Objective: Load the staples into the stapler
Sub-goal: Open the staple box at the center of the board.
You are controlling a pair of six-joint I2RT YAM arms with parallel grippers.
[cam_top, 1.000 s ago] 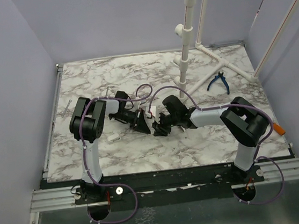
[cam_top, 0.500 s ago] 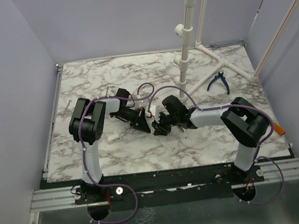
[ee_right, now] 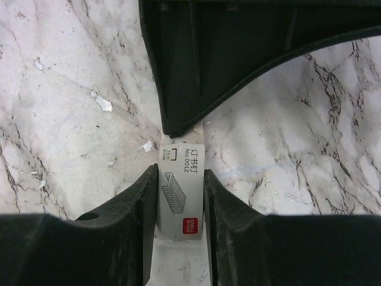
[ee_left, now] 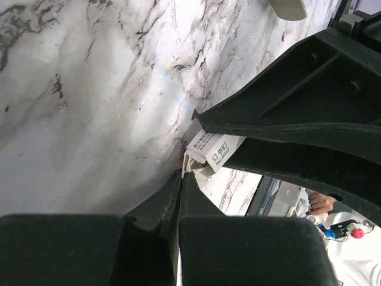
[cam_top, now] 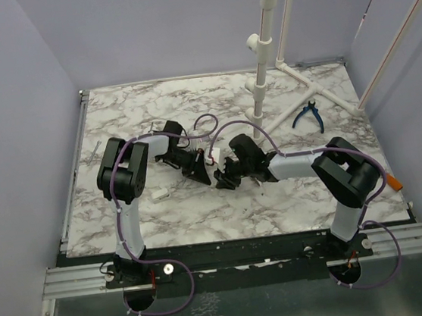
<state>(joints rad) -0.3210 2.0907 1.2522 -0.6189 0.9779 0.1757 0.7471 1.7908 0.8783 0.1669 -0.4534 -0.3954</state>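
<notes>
Left tool [ee_left: 181,176] shifted onto staple box [ee_right: 181,196] gripped by right tool [ee_right: 181,173].

Desk [cam_top: 202,214]: top was white marble-patterned with grey veins, evenly lit. Walls [cam_top: 180,24]: plain lavender, stood at its left, far and right edges. Pipe stand [cam_top: 262,60]: white, rose near the far right corner. Rail [cam_top: 238,260]: aluminium, ran along the near edge.

Robotics laboratory test cell. A left arm [cam_top: 125,175] and a right arm [cam_top: 342,173] are bolted to an aluminium rail [cam_top: 238,258] along the lower edge of the frame, at the near side of a marble-patterned counter [cam_top: 163,209] enclosed by plain lavender walls [cam_top: 7,112]. Purple cables [cam_top: 207,124] loop between the arms at centre, and a white pipe frame [cam_top: 263,45] stands at the upper right.
</notes>
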